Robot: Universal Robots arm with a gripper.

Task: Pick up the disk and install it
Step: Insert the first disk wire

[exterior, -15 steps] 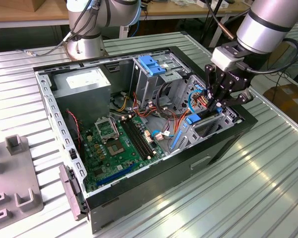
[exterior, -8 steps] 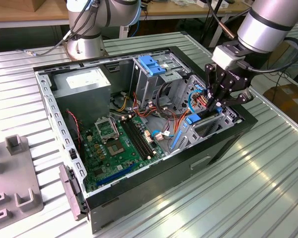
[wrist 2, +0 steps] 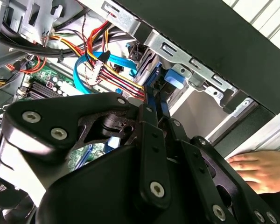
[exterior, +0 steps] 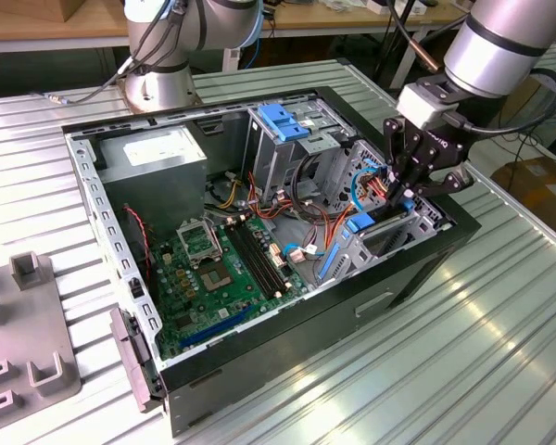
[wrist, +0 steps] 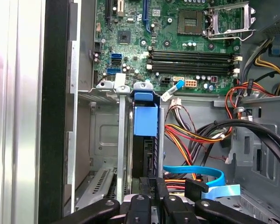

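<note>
Right of centre in the exterior view, one black multi-link gripper (exterior: pixel 410 190) hangs over the far-right bay of one open black computer case (exterior: pixel 417 269). Below it one disk, dark, in a bright blue plastic (exterior: pixel 361 222) carrier, stands on edge in the bay. One blue plastic bracket (exterior: pixel 283 120) tops the metal drive cage at upper centre; one green motherboard (exterior: pixel 222 269) lies lower left of centre.

Second wrist view: one hand (wrist 2: pixel 261 170) rests at the lower right.

First wrist view: the blue carrier sits upright in its slot at centre, fingers (wrist: pixel 151 186) closed on the disk's edge.
</note>
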